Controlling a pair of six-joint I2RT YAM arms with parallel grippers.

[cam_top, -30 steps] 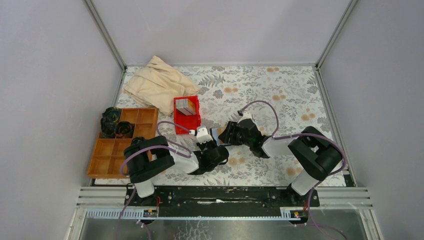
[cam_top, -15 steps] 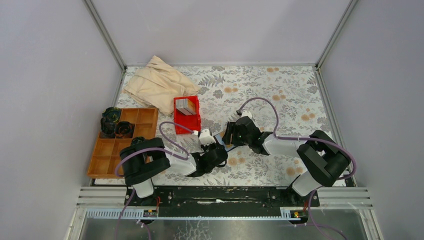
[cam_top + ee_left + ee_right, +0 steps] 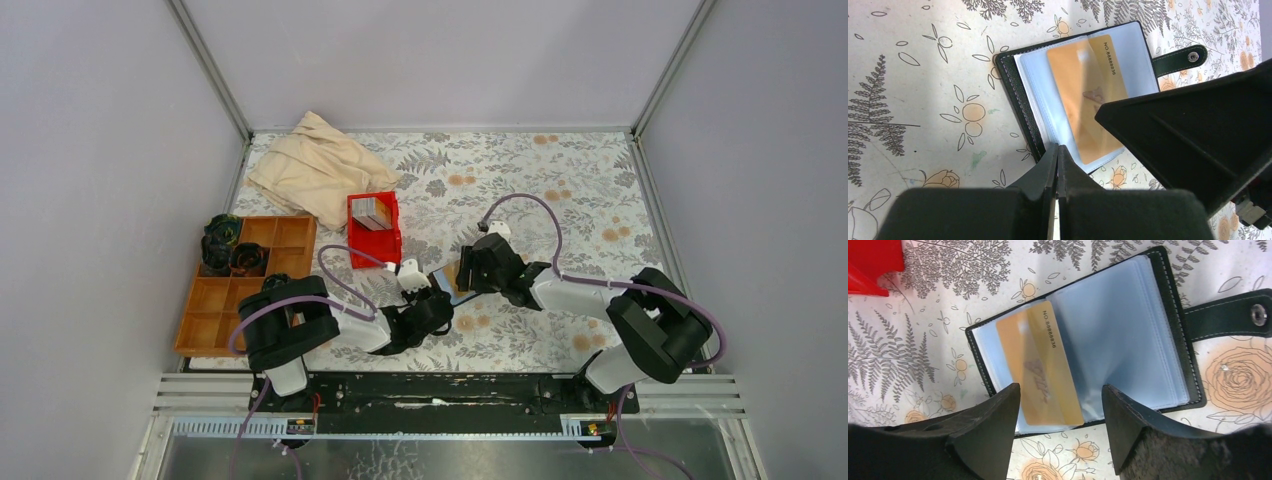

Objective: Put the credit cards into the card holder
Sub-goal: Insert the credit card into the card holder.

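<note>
The black card holder [image 3: 1184,355] lies open on the floral table, clear sleeves up and clasp tab [image 3: 1233,315] out to the right. A tan credit card [image 3: 1040,365] sits partly inside a left sleeve, its right long edge sticking out. My right gripper [image 3: 1062,387] is open just above it, one finger on each side of the card, touching nothing. My left gripper [image 3: 1058,150] is shut, its tips at the near edge of the card holder [image 3: 1018,95] beside the tan card [image 3: 1083,85]. More credit cards [image 3: 374,213] stand in the red bin [image 3: 374,245].
A brown compartment tray [image 3: 240,300] with dark objects [image 3: 222,245] sits at the left. A beige cloth [image 3: 315,170] lies at the back left. The red bin's corner [image 3: 873,265] shows near the card holder. Both arms meet at the card holder [image 3: 447,281].
My right gripper has moved a little to the right over the card holder, its elbow swinging right. The left gripper stays at the holder's edge.
</note>
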